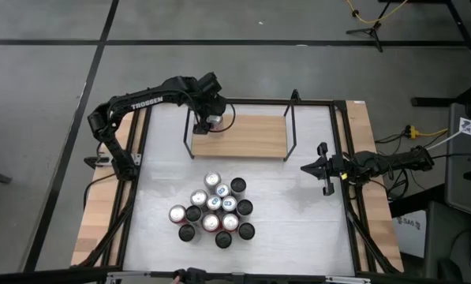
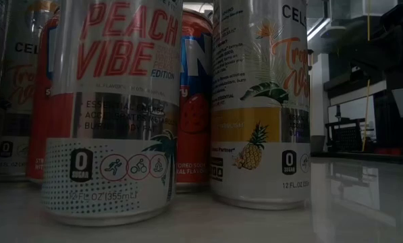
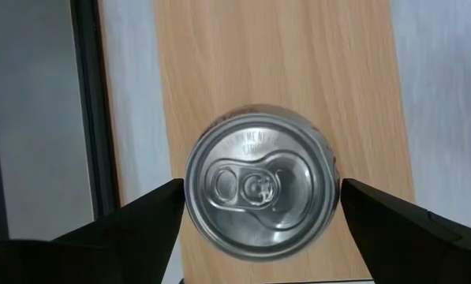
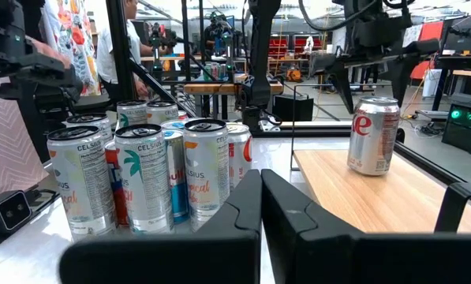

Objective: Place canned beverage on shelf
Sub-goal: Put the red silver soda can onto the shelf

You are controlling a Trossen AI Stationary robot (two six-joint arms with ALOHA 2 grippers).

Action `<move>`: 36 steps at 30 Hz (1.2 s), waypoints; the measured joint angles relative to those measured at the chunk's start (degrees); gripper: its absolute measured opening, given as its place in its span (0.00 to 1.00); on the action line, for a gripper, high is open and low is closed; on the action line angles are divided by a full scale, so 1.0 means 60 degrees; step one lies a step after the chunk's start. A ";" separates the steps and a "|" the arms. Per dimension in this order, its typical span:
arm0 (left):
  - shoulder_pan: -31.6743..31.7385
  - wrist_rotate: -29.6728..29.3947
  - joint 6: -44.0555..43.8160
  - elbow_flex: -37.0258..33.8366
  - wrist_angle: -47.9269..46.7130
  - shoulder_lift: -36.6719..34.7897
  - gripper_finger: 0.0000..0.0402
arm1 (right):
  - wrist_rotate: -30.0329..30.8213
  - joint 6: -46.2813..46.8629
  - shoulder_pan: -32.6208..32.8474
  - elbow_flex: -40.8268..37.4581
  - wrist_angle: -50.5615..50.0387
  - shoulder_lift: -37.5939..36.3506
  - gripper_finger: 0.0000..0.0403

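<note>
Since the soda can [image 3: 260, 183] stands on the shelf [image 1: 251, 136], left gripper [image 1: 209, 120] straddles it released (right gripper [image 1: 323, 168] parked, clenched).

We count fourteen cans clustered [image 1: 212, 210] on the table [image 1: 298, 213], one can [image 1: 213, 122] on the single shelf [image 1: 251, 138], and two arms.

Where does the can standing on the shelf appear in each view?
High view: can at the shelf's left end, under the left gripper.
Low view: not visible.
Left wrist view: centre, seen from above.
Right wrist view: upper right.
Shared landmark: the shelf board.
</note>
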 joint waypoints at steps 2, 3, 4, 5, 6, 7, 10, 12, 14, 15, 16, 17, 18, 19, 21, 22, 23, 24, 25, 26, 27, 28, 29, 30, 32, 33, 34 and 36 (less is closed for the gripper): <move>-0.0029 -0.0032 -0.0162 -0.0026 0.0001 0.0000 0.83 | 0.0000 -0.0003 0.0003 0.0000 0.0001 0.0001 0.01; -0.0057 -0.0029 -0.0363 -0.0026 0.0016 0.0000 0.83 | 0.0000 -0.0002 0.0003 0.0000 0.0001 0.0002 0.01; -0.0087 -0.0029 -0.0563 -0.0026 0.0050 0.0000 0.83 | 0.0000 -0.0002 0.0002 0.0000 0.0001 0.0003 0.01; -0.0114 -0.0024 -0.0746 -0.0026 0.0107 0.0000 0.83 | 0.0000 0.0000 0.0001 0.0000 0.0002 0.0000 0.01; -0.0141 -0.0026 -0.0898 -0.0026 0.0163 0.0000 0.83 | 0.0000 -0.0001 0.0001 0.0000 0.0001 0.0002 0.01; -0.0170 -0.0026 -0.1051 -0.0026 0.0204 0.0000 0.83 | 0.0000 -0.0003 0.0002 0.0000 0.0001 0.0004 0.01; -0.0269 -0.0026 -0.1374 -0.0026 0.0371 0.0000 0.83 | 0.0000 -0.0003 0.0003 0.0000 0.0003 0.0003 0.01; -0.0324 -0.0029 -0.1594 -0.0026 0.0367 0.0000 0.83 | 0.0000 -0.0001 0.0000 0.0000 0.0000 0.0000 0.01; -0.0358 -0.0035 -0.1781 -0.0026 0.0359 0.0000 0.83 | 0.0000 -0.0003 0.0001 0.0000 0.0000 0.0002 0.01; -0.0381 -0.0055 -0.1823 -0.0026 0.0354 0.0000 0.83 | 0.0000 0.0000 0.0002 0.0000 0.0002 0.0002 0.01; -0.0400 -0.0091 -0.1825 -0.0026 0.0342 0.0000 0.83 | 0.0000 0.0000 0.0000 0.0000 0.0000 0.0000 0.01; -0.0423 -0.0129 -0.1822 -0.0026 0.0334 0.0000 0.83 | 0.0000 -0.0002 0.0002 0.0000 0.0000 0.0002 0.01; -0.0446 -0.0149 -0.1822 -0.0026 0.0327 0.0000 0.83 | -0.0001 -0.0001 0.0001 0.0000 0.0001 0.0000 0.01; -0.0450 -0.0150 -0.1824 -0.0026 0.0328 0.0000 0.83 | 0.0000 -0.0003 0.0001 0.0000 0.0000 0.0000 0.01; -0.0467 -0.0150 -0.1849 -0.0026 0.0321 0.0000 0.83 | 0.0000 -0.0001 0.0003 0.0000 0.0002 0.0000 0.01; -0.0471 -0.0161 -0.1859 -0.0026 0.0320 0.0000 0.83 | 0.0000 -0.0003 0.0000 0.0000 0.0000 0.0000 0.01; -0.0475 -0.0186 -0.1922 -0.0026 0.0321 0.0000 0.83 | 0.0000 -0.0002 0.0002 0.0000 0.0000 0.0000 0.01; -0.0480 -0.0214 -0.2089 -0.0026 0.0323 0.0000 0.83 | 0.0000 -0.0003 0.0003 0.0000 0.0000 0.0000 0.01; -0.0480 -0.0235 -0.2303 -0.0026 0.0323 0.0000 0.83 | 0.0000 -0.0003 0.0000 0.0000 0.0003 0.0000 0.01; -0.0477 -0.0294 -0.2522 -0.0026 0.0313 0.0000 0.82 | 0.0000 -0.0002 0.0003 0.0000 0.0000 0.0000 0.01; -0.0477 -0.0417 -0.2725 -0.0026 0.0277 0.0000 0.82 | -0.0001 -0.0001 0.0002 0.0000 0.0000 0.0002 0.01; -0.0477 -0.0530 -0.2904 -0.0026 0.0253 0.0000 0.81 | 0.0000 0.0000 0.0001 0.0000 0.0001 0.0000 0.01; -0.0477 -0.0624 -0.3055 -0.0026 0.0233 0.0000 0.80 | 0.0000 -0.0001 0.0001 0.0000 0.0000 0.0000 0.01; -0.0479 -0.0668 -0.3176 -0.0026 0.0226 0.0000 0.79 | 0.0000 0.0000 0.0002 0.0000 0.0000 0.0000 0.01; -0.0477 -0.0674 -0.3401 -0.0026 0.0231 0.0000 0.78 | 0.0000 -0.0001 0.0002 0.0000 0.0001 0.0001 0.01; -0.0477 -0.0681 -0.3518 -0.0023 0.0234 0.0000 0.77 | 0.0000 -0.0002 0.0003 0.0000 0.0000 0.0003 0.01; -0.0477 -0.0685 -0.3572 -0.0022 0.0236 0.0000 0.76 | 0.0000 0.0000 0.0000 0.0000 0.0000 0.0000 0.01; -0.0477 -0.0685 -0.3583 -0.0022 0.0239 0.0000 0.74 | 0.0000 -0.0001 0.0002 0.0000 0.0000 0.0000 0.01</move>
